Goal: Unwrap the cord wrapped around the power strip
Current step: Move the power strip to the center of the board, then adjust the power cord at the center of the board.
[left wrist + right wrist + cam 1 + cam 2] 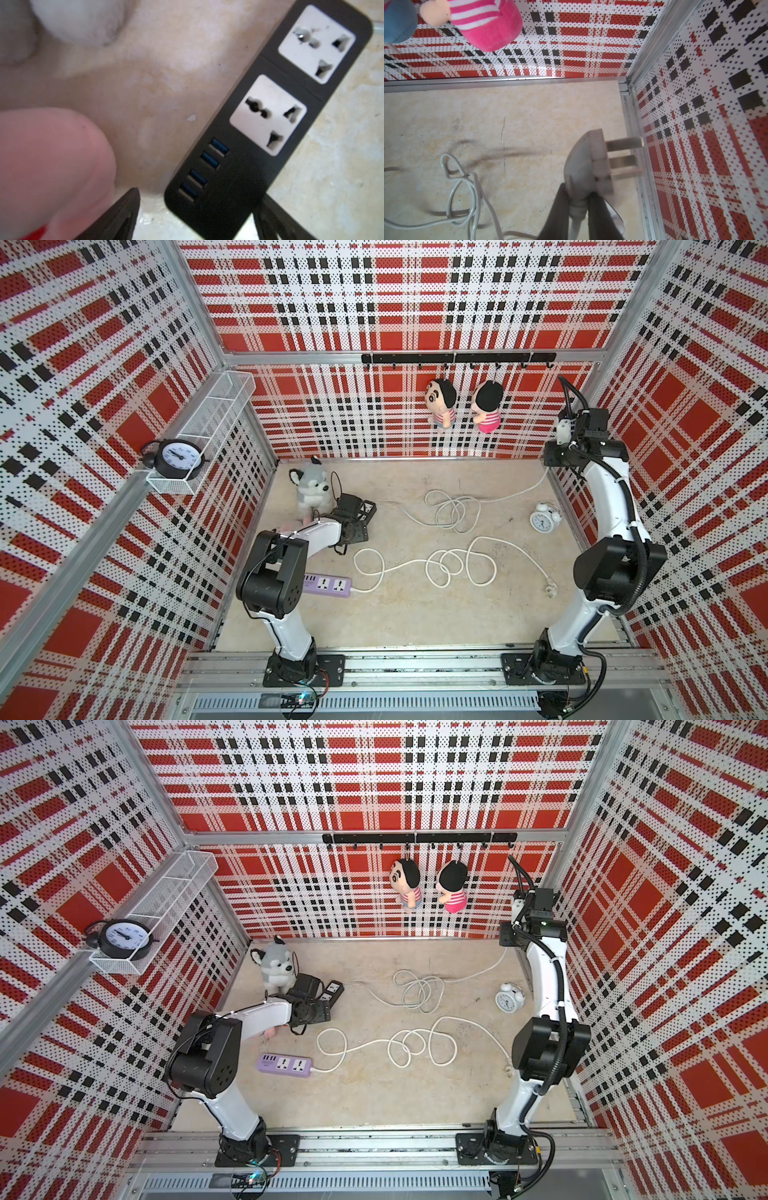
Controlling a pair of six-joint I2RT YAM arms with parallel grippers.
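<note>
Standing at the front of the cell, I see the black power strip (pixel 332 990) lying flat on the desk (pixel 415 614) at the far left, just beside a husky toy (pixel 309 491); no turns of cord sit around its body. The left tool (pixel 197 199) hangs over the end with the blue USB ports, jaws spread wide to either side of it; one finger (pixel 124 214) stands clear of the strip's edge, the other is too blurred to judge, and nothing is gripped.

The strip's white cord (pixel 476 197) runs across the far half of the desk, piles into a loose tangle of loops near the middle, then rises toward the far right corner. There the right tool (pixel 578 193) is pinched tight on the neck of the plug (pixel 587 162), holding it above the desk with its flat prongs pointing at the side wall.

Nearer the front, a purple power strip (pixel 328 585) lies partly under the left arm's elbow; its own cord (pixel 405 565) curls in open loops across the middle and ends close to the right arm. A white alarm clock (pixel 542 522) stands between the two cords on the right; two dolls (pixel 441 402) hang on the back wall.
</note>
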